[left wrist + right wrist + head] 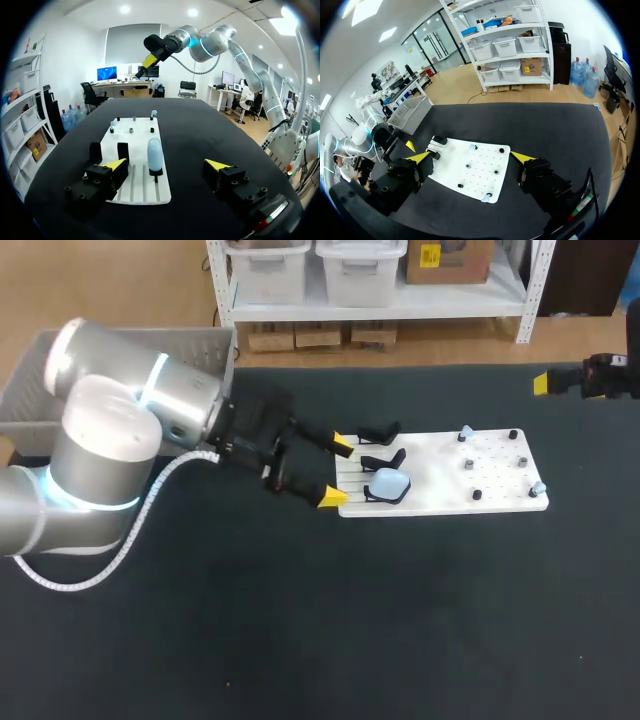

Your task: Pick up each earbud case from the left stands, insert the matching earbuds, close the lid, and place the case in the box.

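The left pincer [338, 470] hangs open, gripping nothing, at the 9 o'clock end of the white board [440, 498]. The pale blue case [388, 483] sits on the stand at the board's 7 o'clock corner, at about 3 o'clock from the pincer and just beyond its tips. Two other stands [383, 459] at 12 o'clock of the case hold nothing. In the left wrist view the case [154, 155] is straight ahead, between the lines of the fingers but off centre. Its long axis seems to run with the reach, though I cannot tell whether it leans. The right pincer [471, 157], also open and unladen, is well off at 2 o'clock, so the left arm is plainly nearer. The grey box [200, 345] is at the desk's 10 o'clock.
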{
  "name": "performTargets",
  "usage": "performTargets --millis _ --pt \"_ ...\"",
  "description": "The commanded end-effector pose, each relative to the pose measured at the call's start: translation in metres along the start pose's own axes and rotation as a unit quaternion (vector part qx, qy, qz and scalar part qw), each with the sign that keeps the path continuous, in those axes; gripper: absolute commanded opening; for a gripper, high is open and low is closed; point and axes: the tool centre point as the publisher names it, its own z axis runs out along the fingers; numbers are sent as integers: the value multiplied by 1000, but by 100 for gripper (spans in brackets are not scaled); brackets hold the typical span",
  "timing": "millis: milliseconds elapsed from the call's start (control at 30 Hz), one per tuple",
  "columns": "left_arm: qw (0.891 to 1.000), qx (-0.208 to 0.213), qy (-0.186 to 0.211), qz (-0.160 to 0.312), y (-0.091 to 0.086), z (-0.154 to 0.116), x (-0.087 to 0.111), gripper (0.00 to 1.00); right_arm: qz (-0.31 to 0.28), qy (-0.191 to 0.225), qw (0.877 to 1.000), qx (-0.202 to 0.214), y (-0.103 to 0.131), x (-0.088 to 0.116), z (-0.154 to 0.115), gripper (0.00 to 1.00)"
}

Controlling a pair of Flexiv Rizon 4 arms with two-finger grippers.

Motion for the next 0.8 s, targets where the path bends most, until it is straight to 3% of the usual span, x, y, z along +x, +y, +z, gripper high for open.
performTargets --millis 33,100,167,400,500,567,800 --pt "1000 -4 -5 2 1 10 4 95 0 0 1000 0 0 0 0 100" --pt "1000 -5 -6 1 1 14 5 91 0 0 1000 0 0 0 0 100" --pt "1000 -7 -7 1 2 17 6 72 0 0 1000 0 0 0 0 100" --pt "1000 -13 -12 0 4 29 7 51 0 0 1000 0 0 0 0 100" --pt "1000 -13 -13 0 5 33 7 51 0 0 1000 0 0 0 0 100" --pt "1000 -14 -14 0 6 36 7 59 0 0 1000 0 0 0 0 100" --pt "1000 -15 -18 -2 8 45 9 66 0 0 1000 0 0 0 0 100"
